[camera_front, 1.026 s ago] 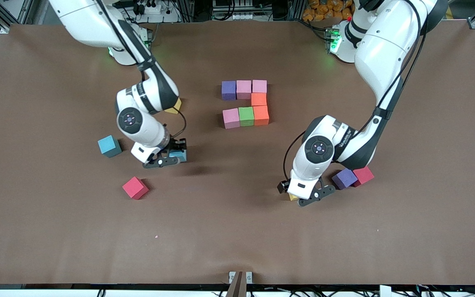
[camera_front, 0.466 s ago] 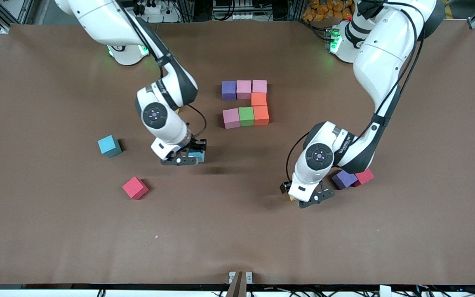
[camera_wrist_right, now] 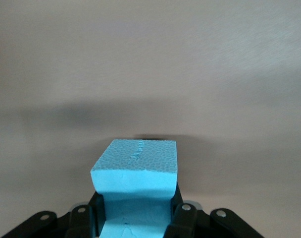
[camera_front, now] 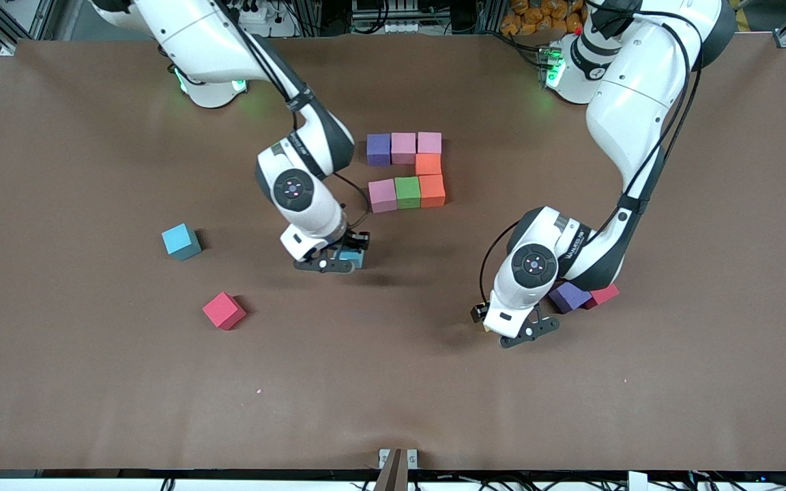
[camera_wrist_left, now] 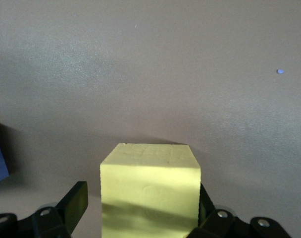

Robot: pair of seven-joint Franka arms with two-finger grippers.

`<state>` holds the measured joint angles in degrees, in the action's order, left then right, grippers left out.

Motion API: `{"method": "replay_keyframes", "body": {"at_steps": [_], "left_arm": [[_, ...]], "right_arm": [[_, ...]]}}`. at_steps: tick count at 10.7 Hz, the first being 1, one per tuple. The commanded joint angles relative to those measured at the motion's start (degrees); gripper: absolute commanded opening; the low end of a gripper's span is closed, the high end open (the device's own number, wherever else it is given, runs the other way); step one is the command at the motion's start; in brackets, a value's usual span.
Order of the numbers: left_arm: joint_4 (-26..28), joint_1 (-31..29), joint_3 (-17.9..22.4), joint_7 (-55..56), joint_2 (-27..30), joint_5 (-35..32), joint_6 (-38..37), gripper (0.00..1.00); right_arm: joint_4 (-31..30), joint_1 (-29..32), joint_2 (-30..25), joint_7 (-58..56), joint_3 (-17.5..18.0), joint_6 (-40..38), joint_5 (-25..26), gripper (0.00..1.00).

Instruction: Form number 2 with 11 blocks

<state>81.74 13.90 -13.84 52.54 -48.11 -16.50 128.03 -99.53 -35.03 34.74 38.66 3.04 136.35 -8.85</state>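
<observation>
seven blocks of the number 2 point(camera_front: 406, 168) sit mid-tabletop; four remain. right gripper point(camera_front: 346, 260) clamps a light blue block point(camera_wrist_right: 135, 188); left gripper point(camera_front: 512, 332) straddles a yellow block point(camera_wrist_left: 149, 191), one finger point(camera_wrist_left: 74, 201) clear of it.

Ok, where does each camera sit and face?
Front view: high across the table, facing both arms' bases; arms and number 2 show.
Left wrist view: looks down on the yellow block inside the open left gripper.
Right wrist view: looks down on the light blue block the right gripper holds.
Shared: front view shows that light blue block too.
</observation>
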Motion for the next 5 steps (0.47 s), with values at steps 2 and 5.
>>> {"method": "replay_keyframes", "body": {"at_steps": [2,5], "left_arm": [[-1.15,0.16,0.30,-1.47,-0.67,0.15,0.03,0.69],[-1.06,0.16,0.65,-1.47,-0.76,0.33,0.03,0.61]], "right_arm": [[6.45,-3.20,4.01,3.35,-0.31,-3.81,-0.90,0.13],[6.45,-5.48,4.02,-0.50,-0.23,-7.23,-0.81,0.18]]}}
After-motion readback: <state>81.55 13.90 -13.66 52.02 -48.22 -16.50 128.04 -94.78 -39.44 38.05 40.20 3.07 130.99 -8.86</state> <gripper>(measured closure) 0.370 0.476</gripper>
